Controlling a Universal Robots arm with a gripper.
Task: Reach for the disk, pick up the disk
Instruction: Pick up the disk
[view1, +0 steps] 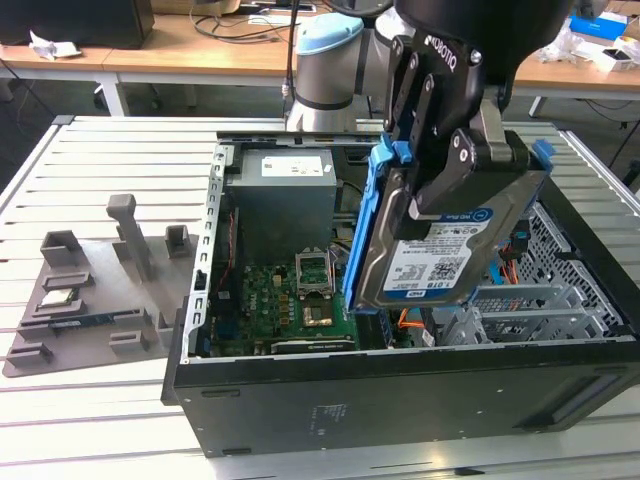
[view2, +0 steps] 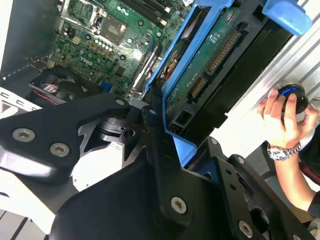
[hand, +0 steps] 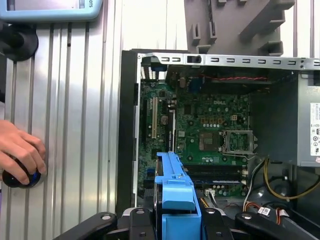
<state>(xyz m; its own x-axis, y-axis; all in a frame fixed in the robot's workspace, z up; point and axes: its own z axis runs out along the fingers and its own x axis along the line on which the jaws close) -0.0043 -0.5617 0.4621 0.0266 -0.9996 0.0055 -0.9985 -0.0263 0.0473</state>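
Observation:
In the exterior view the disk (view1: 440, 265), a silver hard drive with a blue-and-white label and blue side rails, hangs tilted above the open computer case (view1: 400, 400). My black gripper (view1: 465, 175) is shut on it from above, one finger across its labelled face. The second wrist view shows the disk's green circuit-board underside (view2: 210, 55) and a blue rail between my fingers (view2: 155, 150). The first wrist view looks down past the blue rail (hand: 175, 195) onto the motherboard.
Under the disk lie the motherboard (view1: 290, 300) and the grey drive cage (view1: 560, 290). A grey fixture plate (view1: 80, 300) sits at the exterior view's left. A person's hand (view2: 282, 117) rests on a round knob beside the case.

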